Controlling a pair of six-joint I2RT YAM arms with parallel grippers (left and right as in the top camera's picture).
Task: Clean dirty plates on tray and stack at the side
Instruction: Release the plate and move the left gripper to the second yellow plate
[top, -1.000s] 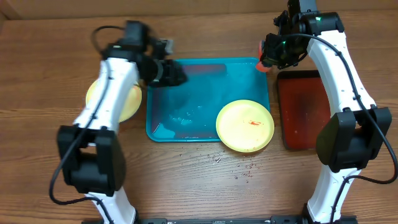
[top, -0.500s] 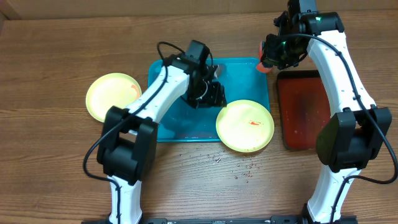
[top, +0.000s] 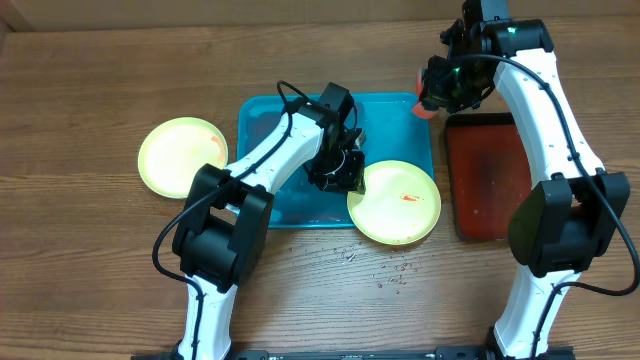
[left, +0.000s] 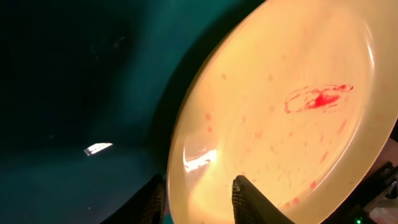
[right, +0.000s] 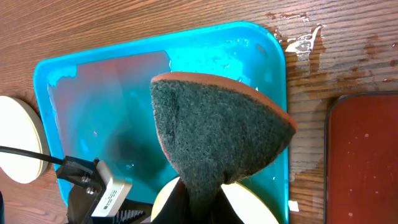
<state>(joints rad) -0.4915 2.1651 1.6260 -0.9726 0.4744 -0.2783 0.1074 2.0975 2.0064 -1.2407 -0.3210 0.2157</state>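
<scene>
Plate edge sits between the left jaws

The left jaws are spread, one on each side of the yellow plate (left: 280, 124) edge, on the tray (top: 390, 125). The right jaws pinch a sponge (right: 217, 124).

You've got a teal-blue tray (top: 262, 140), a pale yellow-green smeared plate (top: 395, 215) with a red streak and fine red speckles, a pale yellow-green plate (top: 178, 160) with a red smear near its edge, a dark red tray (top: 490, 180), a dark green sponge (right: 217, 124) backed orange-brown, and a brown wood-grain tabletop (top: 90, 90).
</scene>
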